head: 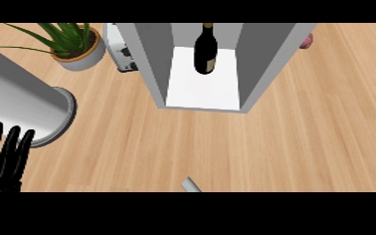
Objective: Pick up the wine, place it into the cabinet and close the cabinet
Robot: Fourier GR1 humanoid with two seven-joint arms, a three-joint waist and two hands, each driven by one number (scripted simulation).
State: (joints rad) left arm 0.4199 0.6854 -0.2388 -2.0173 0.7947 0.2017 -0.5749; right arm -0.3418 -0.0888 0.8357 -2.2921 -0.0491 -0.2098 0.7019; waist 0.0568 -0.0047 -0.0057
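Left hand (pixel 12 159) sits at the lower left edge of the head view. Its fingers (pixel 26 142) are straight, close together and pointing up. They are fully open and hold nothing. The fingertips are just beside the rim of a big grey cylinder (pixel 29 102) that slants in from the left edge; I cannot tell whether they touch it.

A short grey sliver (pixel 191 184) pokes in at the bottom edge near the middle, too little of it showing to tell what it is. It is well apart from everything else.

Bare wooden surface (pixel 220 149) lies between the hand and the cabinet (pixel 152 64). The cabinet stands at top centre with grey side walls, a white floor and an open front facing the view.

The wine bottle (pixel 205 50) is inside the cabinet, upright on the white floor. It is dark with a pale label, stands towards the back and is about centred between the walls, touching neither.

- Left of the cabinet, against its wall: a white and grey appliance (pixel 120 50), partly hidden.
- Further left: a spiky green plant (pixel 70 37) in a grey pot (pixel 81 59), near the top left corner.
- Right of the cabinet at the top edge: a small reddish object (pixel 307 41), mostly hidden by the cabinet wall.
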